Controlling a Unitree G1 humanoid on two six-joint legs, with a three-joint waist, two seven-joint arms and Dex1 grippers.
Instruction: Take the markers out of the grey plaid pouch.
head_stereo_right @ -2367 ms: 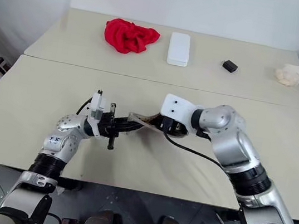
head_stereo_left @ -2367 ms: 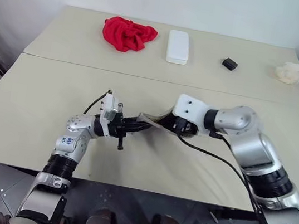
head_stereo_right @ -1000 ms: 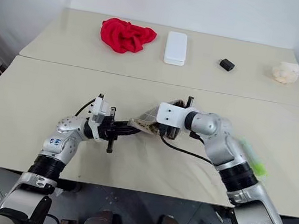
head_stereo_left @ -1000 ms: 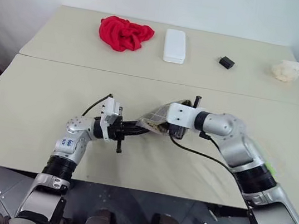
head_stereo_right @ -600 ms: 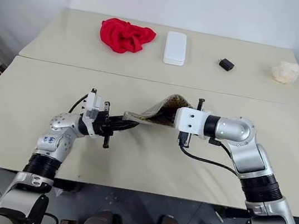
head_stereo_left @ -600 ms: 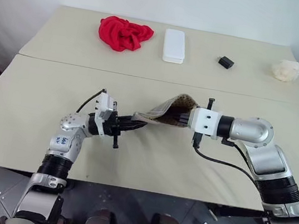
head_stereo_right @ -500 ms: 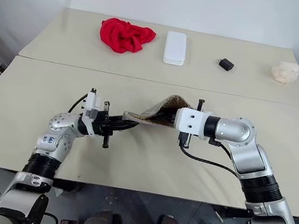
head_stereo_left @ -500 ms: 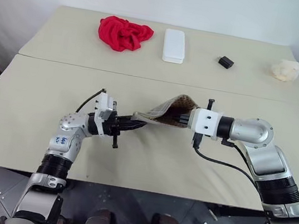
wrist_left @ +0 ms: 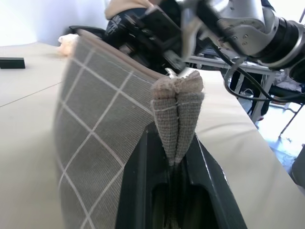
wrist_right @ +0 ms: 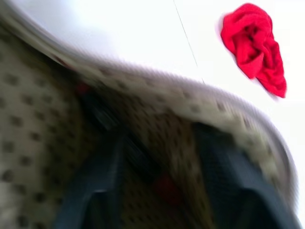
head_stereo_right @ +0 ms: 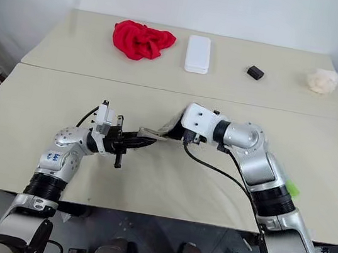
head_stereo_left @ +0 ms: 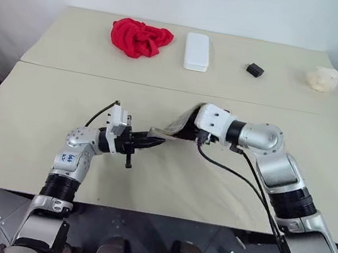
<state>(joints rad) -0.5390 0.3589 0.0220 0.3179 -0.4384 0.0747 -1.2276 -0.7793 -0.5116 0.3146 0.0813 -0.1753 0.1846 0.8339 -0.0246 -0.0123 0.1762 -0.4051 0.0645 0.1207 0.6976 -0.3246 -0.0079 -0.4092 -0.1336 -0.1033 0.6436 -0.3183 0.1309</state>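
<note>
The left gripper (wrist_left: 175, 167) is clamping one bunched end of the flat grey plaid fabric pouch (head_stereo_left: 172, 127), holding it lifted above the beige counter (head_stereo_left: 43, 114). The right gripper (wrist_right: 157, 191), fingers spread apart, is reaching inside the pouch's dotted brownish lining. Red specks there are probably a marker; closing on one comes next. A crumpled red cloth (head_stereo_left: 141, 36) is lying beyond the pouch, near the white wall.

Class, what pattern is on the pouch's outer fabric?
Grey with thin white grid lines on the pouch, clearest in the left wrist view.
</note>
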